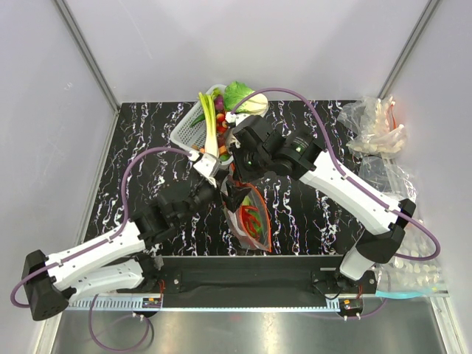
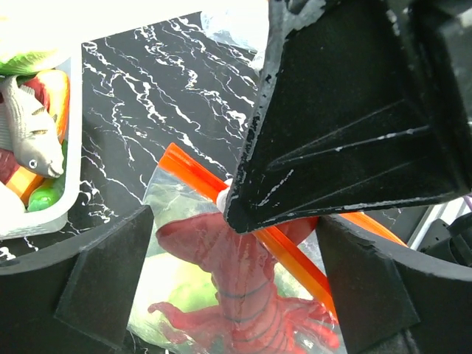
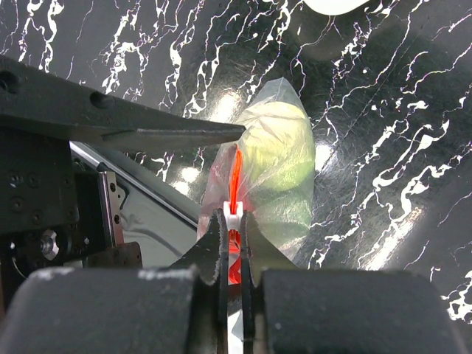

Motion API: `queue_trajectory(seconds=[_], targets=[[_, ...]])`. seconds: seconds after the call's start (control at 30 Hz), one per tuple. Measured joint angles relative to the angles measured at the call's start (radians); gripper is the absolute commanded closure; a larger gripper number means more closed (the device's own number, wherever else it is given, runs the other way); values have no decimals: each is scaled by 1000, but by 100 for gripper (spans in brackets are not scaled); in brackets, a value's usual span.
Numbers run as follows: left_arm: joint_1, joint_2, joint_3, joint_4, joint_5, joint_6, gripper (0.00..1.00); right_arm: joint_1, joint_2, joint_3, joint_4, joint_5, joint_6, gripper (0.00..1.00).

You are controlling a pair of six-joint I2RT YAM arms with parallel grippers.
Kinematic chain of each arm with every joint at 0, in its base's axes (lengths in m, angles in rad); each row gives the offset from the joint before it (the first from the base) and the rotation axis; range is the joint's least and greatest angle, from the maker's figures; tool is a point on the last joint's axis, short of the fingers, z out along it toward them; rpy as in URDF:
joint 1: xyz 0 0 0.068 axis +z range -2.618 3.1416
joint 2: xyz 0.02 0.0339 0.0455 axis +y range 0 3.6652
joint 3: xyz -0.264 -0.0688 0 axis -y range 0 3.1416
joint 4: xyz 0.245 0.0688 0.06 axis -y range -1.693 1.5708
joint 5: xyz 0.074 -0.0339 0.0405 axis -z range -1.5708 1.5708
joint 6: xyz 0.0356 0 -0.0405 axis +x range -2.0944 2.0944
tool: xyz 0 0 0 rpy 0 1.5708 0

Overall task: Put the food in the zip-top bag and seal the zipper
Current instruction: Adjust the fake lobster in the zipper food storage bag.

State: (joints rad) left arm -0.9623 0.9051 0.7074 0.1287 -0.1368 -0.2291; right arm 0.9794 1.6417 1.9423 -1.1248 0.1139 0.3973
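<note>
lobster [image 2: 236,284] red | zipper [image 2: 193,171] red-orange | cabbage [image 3: 274,147] pale green | table [image 2: 162,81] black, white-veined

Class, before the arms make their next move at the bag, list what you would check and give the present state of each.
1. Is the lobster inside the bag? Ok.
2. Is the cabbage inside the bag? Ok, pale green shows through the plastic.
3. Is the right gripper pinched on the zipper? Ok.
4. Is the left gripper steadying the bag? Not ok, its jaws stand open either side of it.
5. Is the zipper closed along its whole width? Cannot tell.
</note>
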Motion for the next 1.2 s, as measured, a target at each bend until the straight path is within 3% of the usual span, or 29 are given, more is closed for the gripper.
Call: queue_trajectory(seconds=[0.13, 0.3, 0.63, 0.77, 0.93, 1.03, 1.2], targets=[[-2, 8, 18, -25, -19, 13, 15, 0, 0, 0, 2, 2, 0, 100], [-3, 6, 33, -61, -32, 26, 3, -1, 0, -8, 14, 5, 0, 100], [20, -141, 59, -150, 23, 27, 1, -18, -15, -75, 95, 33, -23, 100], [135, -180, 73, -165, 76, 2, 1, -21, -30, -102, 119, 33, -50, 100], [384, -152, 67, -144, 249, -69, 5, -23, -62, -138, 145, 0, -116, 100], [515, -106, 5, -13, 388, -128, 8, -23, -84, -152, 149, -45, -159, 100], [594, 6, -82, 208, 631, -188, 15, -23, -100, -154, 147, -107, -209, 100]])
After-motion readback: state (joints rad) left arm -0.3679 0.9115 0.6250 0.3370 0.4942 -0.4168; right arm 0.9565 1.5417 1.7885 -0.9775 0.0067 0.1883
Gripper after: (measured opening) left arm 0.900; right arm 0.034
